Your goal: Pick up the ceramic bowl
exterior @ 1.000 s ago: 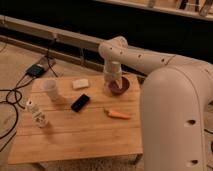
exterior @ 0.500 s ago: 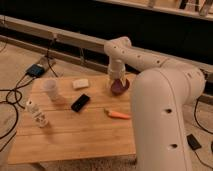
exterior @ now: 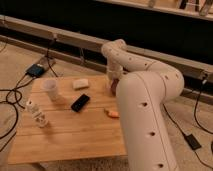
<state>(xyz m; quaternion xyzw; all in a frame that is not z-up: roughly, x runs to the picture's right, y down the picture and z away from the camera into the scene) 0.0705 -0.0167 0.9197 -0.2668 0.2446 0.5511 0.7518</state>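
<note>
The ceramic bowl point(exterior: 114, 88) is at the table's far right edge. Only a dark maroon sliver of it shows, since my white arm covers the rest. My gripper point(exterior: 113, 80) hangs down from the bent arm right over the bowl, at or just above its rim. Whether it touches the bowl is hidden.
On the wooden table point(exterior: 65, 135) stand a translucent white cup point(exterior: 50, 88), a white block point(exterior: 80, 83), a black phone point(exterior: 80, 103), an orange carrot point(exterior: 112, 113) and a small white figure-like bottle point(exterior: 36, 114). My bulky arm point(exterior: 147, 110) covers the table's right side. Cables and a blue box point(exterior: 36, 70) lie on the floor to the left.
My arm's big white body has swung left and now covers more of the table's right side and most of the bowl. The gripper stays at the bowl.
</note>
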